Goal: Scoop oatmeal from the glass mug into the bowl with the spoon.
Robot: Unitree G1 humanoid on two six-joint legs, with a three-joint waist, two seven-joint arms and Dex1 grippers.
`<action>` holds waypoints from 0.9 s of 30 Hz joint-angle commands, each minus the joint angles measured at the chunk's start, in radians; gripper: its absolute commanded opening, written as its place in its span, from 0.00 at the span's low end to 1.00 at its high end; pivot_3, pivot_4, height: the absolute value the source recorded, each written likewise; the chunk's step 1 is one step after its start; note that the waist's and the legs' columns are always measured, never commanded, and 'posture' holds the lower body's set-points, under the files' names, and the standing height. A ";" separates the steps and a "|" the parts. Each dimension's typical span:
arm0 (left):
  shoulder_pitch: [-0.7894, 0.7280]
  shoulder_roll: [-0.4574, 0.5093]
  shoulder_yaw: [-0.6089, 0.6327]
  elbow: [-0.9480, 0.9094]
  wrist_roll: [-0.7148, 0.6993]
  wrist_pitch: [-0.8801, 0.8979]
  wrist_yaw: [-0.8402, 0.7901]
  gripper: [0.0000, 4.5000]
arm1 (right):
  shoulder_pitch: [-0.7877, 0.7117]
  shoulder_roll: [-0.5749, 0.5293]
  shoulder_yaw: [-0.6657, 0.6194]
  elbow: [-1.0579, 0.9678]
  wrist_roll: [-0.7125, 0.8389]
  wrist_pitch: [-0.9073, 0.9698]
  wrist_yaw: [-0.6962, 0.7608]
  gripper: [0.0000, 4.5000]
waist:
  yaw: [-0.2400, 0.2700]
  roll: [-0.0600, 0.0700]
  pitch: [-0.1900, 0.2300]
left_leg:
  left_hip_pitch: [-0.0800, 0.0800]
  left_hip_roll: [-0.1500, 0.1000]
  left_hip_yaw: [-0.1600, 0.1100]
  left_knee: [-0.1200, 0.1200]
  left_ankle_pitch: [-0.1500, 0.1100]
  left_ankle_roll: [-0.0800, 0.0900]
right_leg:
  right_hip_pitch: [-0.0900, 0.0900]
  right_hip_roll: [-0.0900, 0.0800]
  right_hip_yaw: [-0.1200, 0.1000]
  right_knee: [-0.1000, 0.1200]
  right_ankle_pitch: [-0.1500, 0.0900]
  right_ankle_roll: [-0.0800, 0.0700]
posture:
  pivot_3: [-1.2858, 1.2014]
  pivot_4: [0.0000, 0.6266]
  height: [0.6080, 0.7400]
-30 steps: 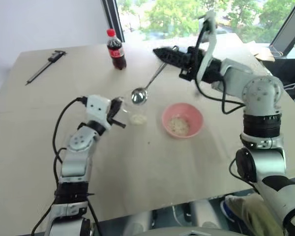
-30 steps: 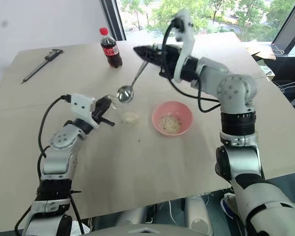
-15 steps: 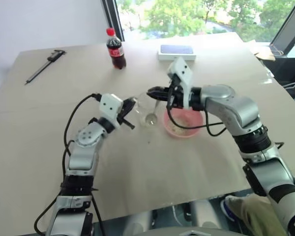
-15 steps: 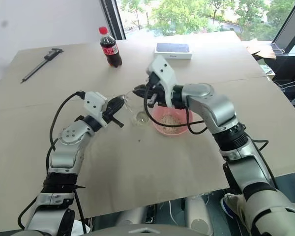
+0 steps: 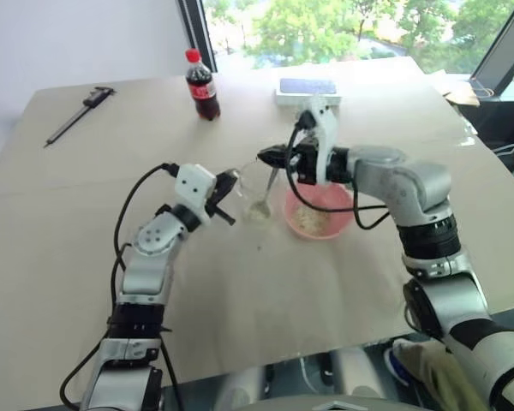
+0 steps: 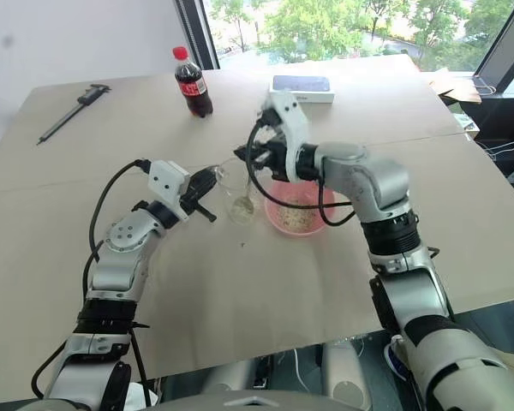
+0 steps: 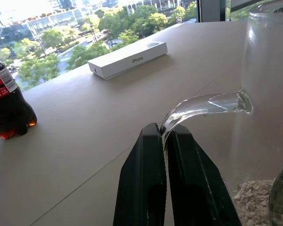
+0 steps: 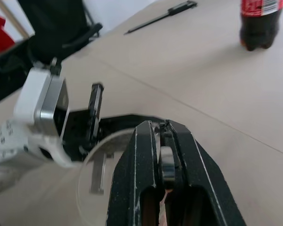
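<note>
The big tan table (image 5: pixel 343 282) is seen from above. A white box (image 5: pixel 307 88) lies at about 12 o'clock on it, and a dark cola bottle (image 5: pixel 202 87) stands at about 11 o'clock. A long black tool (image 5: pixel 79 114) is laid near 10 o'clock.

The pink bowl (image 5: pixel 319 214) is placed near the middle of the table, with some oatmeal seen inside it. The glass mug (image 5: pixel 255 192) is stood just beside the bowl, at its 9 o'clock. More oatmeal (image 7: pixel 251 203) is heaped at the bottom of the mug.

The mug's handle is pinched tight by the left gripper (image 5: pixel 230 184). The spoon (image 5: pixel 267 190) is clamped at its handle by the right gripper (image 5: pixel 269 157), with the jaws squeezed narrow. The spoon's round end is dipped down into the mug.
</note>
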 commanded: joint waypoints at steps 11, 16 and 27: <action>-0.072 -0.015 -0.028 0.107 0.051 -0.118 0.055 0.01 | -0.110 0.051 -0.265 0.054 0.098 0.168 -0.192 0.00 | -0.001 0.000 0.000 | 0.000 -0.001 0.000 0.000 0.000 0.000 | 0.000 0.000 0.000 0.001 0.000 0.000 | 0.52 0.24 1.00; -0.076 -0.016 -0.034 0.117 0.051 -0.130 0.052 0.01 | -0.127 0.039 -0.272 0.056 0.098 0.144 -0.202 0.00 | -0.003 0.000 0.000 | 0.000 -0.001 0.000 0.000 0.000 0.000 | 0.000 0.000 0.000 0.001 0.000 0.000 | 0.52 0.24 1.00; -0.096 -0.033 -0.048 0.145 0.058 -0.147 0.050 0.01 | -0.140 -0.030 -0.210 0.063 0.066 0.045 -0.133 0.00 | -0.002 0.000 0.000 | 0.000 -0.001 0.001 0.000 0.000 0.000 | 0.000 0.000 0.000 0.001 0.000 0.000 | 0.52 0.24 1.00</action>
